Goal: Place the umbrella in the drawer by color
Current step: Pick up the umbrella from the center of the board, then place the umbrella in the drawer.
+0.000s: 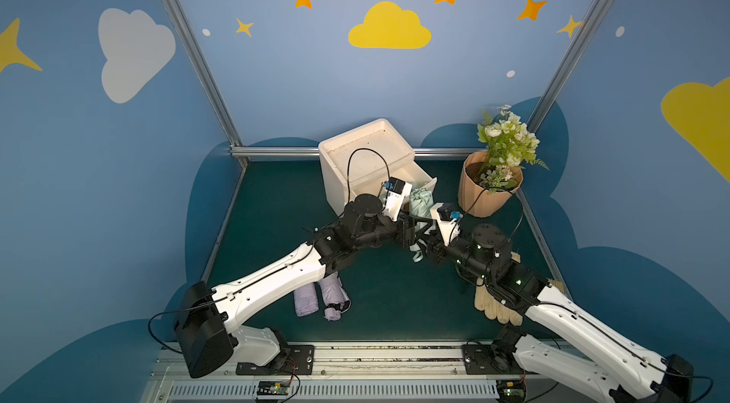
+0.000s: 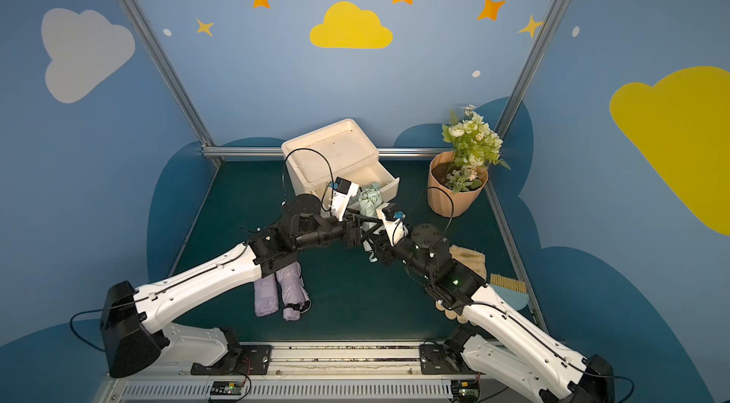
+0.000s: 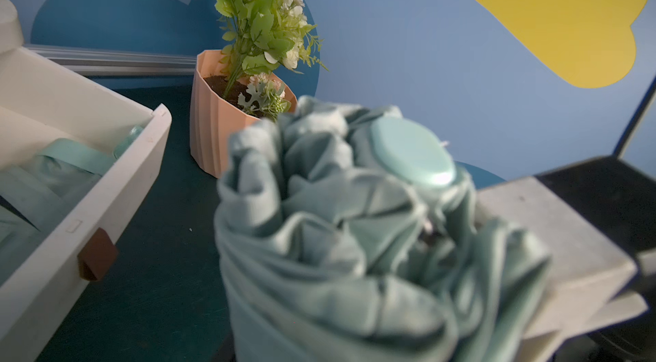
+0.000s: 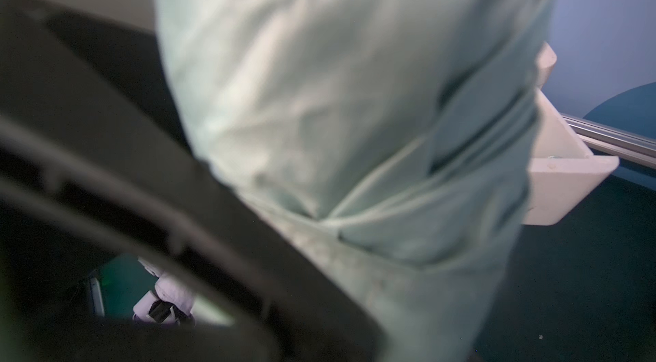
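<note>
In both top views, the mint umbrella (image 1: 419, 201) (image 2: 369, 199) was held clear of the bench (image 1: 395, 294), just in front of the open drawer (image 1: 428, 183) (image 2: 391, 183) of the white cabinet (image 1: 355, 168). Its long axis was steep, with the gathered tip uppermost and leaning toward the drawer and the strap end hanging low. The left pincer (image 1: 422, 225) (image 2: 365, 225) crossed it at mid-length, closed on the fabric; the right pincer (image 1: 428, 249) (image 2: 379, 251) pinched its lower end. Open bench lay toward the near edge, beside two lilac umbrellas (image 1: 322, 298); a flower pot (image 1: 488, 191) stood near the drawer. In the left wrist view, the umbrella (image 3: 355, 236) showed rumpled pleats round a smooth oval cap (image 3: 411, 152). The right arm's white camera mount showed behind it, and the opposite finger was hidden. The drawer front (image 3: 88, 207), with a brown pull tab (image 3: 97, 259), stood apart across bare bench, with a second mint umbrella (image 3: 53, 172) inside. In the right wrist view, blurred mint fabric (image 4: 355, 112) filled the frame, the drawer's corner (image 4: 561, 172) just beyond.
</note>
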Motion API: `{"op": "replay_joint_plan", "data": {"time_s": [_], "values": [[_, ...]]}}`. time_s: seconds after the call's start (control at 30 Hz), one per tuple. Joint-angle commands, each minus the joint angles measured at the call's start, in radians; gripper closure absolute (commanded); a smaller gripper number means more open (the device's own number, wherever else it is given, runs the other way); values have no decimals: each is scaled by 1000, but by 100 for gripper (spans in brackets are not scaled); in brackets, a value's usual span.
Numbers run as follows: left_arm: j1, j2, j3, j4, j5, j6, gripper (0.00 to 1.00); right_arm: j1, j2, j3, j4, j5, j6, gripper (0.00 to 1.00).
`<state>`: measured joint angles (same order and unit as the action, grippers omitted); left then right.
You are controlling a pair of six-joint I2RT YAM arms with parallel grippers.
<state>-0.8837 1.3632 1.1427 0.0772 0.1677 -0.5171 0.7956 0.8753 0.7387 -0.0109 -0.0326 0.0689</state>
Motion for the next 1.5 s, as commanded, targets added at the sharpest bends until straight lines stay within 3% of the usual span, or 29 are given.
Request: {"op": "replay_joint_plan", "data": {"time_s": [0.0,0.13,0.47,0.6,0.87,1.03,1.3,1.47], "values": [[-9,-9,22,15,23,12,54,7,4,50,82,1,-24,50],[-9,-10,25,14,23,18,64,9,5,49,86,-5,-29,49],[10,-47,52,-88,-39,88,81,7,-48,43,35,-6,-22,12],[44,-89,75,-181,-84,163,86,0,-109,65,-56,9,-51,6],[144,-139,182,-374,-145,321,92,-18,-232,41,-107,113,-108,2],[169,-83,319,-524,-225,491,94,-60,-256,0,-109,168,-86,2],[187,179,673,-810,-319,690,95,-192,-169,-52,-73,6,87,2],[187,314,836,-839,-336,769,95,-267,-104,-95,-18,-115,164,2]]}}
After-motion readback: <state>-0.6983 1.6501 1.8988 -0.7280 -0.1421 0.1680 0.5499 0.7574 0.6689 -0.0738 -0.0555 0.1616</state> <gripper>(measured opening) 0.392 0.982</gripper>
